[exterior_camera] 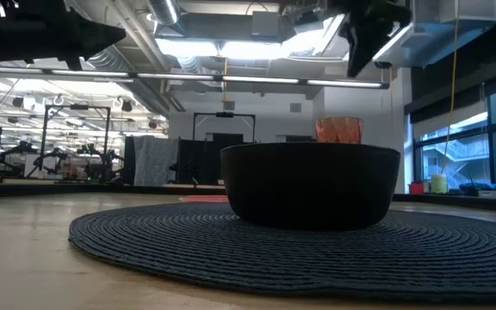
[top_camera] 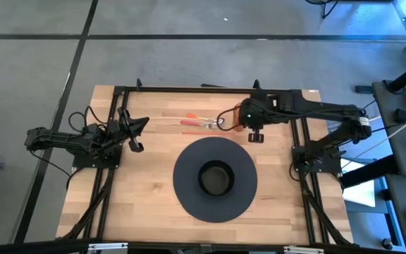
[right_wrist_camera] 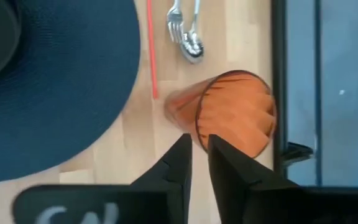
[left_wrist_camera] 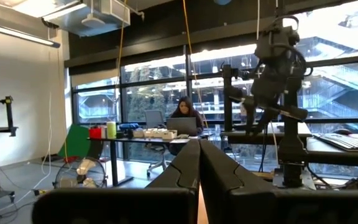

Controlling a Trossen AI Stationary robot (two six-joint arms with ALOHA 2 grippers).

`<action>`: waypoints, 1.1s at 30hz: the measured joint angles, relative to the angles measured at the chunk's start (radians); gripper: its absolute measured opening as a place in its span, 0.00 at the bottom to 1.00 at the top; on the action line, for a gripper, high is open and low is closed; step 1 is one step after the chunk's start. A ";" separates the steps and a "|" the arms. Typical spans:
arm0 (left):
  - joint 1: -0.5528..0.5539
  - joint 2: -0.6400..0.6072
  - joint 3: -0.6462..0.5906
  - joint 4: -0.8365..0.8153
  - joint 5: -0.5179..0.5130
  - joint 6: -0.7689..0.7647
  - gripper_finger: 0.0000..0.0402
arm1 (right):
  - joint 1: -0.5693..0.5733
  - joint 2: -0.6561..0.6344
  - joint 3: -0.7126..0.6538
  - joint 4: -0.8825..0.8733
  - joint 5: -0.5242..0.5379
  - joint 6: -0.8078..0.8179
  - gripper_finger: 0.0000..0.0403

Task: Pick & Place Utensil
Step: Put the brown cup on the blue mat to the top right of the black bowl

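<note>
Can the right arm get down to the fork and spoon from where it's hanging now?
Probably yes. The right gripper hangs above the orange cup; the fork and spoon lie uncovered on bare wood just beyond it, beside the round mat.

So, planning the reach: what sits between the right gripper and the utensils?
In the right wrist view, the orange cup stands between the right gripper and the utensils.

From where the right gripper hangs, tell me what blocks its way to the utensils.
The orange cup stands right under the right gripper, between it and the fork and spoon, which lie on the wood past the cup, beside the round mat.
</note>
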 joint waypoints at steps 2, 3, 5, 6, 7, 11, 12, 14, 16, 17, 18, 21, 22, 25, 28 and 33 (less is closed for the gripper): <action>0.000 0.000 0.000 -0.008 0.000 0.000 0.01 | -0.020 0.005 0.000 -0.001 -0.029 -0.016 0.18; 0.000 0.000 0.000 -0.016 0.000 0.000 0.01 | -0.030 0.008 0.000 -0.001 -0.044 -0.029 0.22; 0.000 0.000 0.000 -0.024 -0.001 -0.003 0.01 | -0.051 0.013 0.000 -0.001 -0.067 -0.046 0.30; 0.000 0.000 0.000 -0.028 0.000 -0.009 0.01 | -0.061 0.016 0.000 -0.001 -0.071 -0.052 0.34; 0.000 0.000 0.000 -0.030 -0.001 -0.011 0.01 | -0.070 0.018 -0.002 0.000 -0.075 -0.058 0.39; 0.000 0.000 0.000 -0.029 -0.001 -0.010 0.00 | -0.103 0.019 -0.044 0.027 -0.123 -0.114 0.56; 0.000 0.000 0.000 -0.029 -0.001 -0.010 0.00 | -0.109 0.020 -0.059 0.042 -0.124 -0.131 0.59; 0.000 0.000 0.000 -0.029 -0.002 -0.010 0.01 | -0.118 0.020 -0.092 0.063 -0.122 -0.163 0.64; 0.000 0.000 0.000 -0.029 -0.002 -0.010 0.01 | -0.129 0.020 -0.121 0.088 -0.121 -0.190 0.67; 0.000 0.000 0.000 -0.029 -0.002 -0.009 0.01 | -0.134 0.020 -0.133 0.111 -0.122 -0.198 0.68; 0.000 0.000 0.000 -0.029 -0.002 -0.009 0.01 | -0.139 0.020 -0.145 0.134 -0.124 -0.204 0.68; 0.000 0.000 0.000 -0.029 -0.002 -0.010 0.01 | -0.157 0.020 -0.171 0.165 -0.131 -0.212 0.68; 0.000 0.000 0.000 -0.029 -0.002 -0.010 0.00 | -0.164 0.020 -0.177 0.170 -0.141 -0.212 0.67; 0.000 0.000 0.000 -0.029 -0.002 -0.010 0.00 | -0.181 0.020 -0.196 0.180 -0.174 -0.211 0.66; 0.000 0.000 0.000 -0.029 -0.002 -0.009 0.01 | -0.193 0.020 -0.216 0.186 -0.189 -0.209 0.65; 0.000 0.000 0.000 -0.029 -0.002 -0.009 0.01 | -0.211 0.020 -0.264 0.236 -0.193 -0.225 0.65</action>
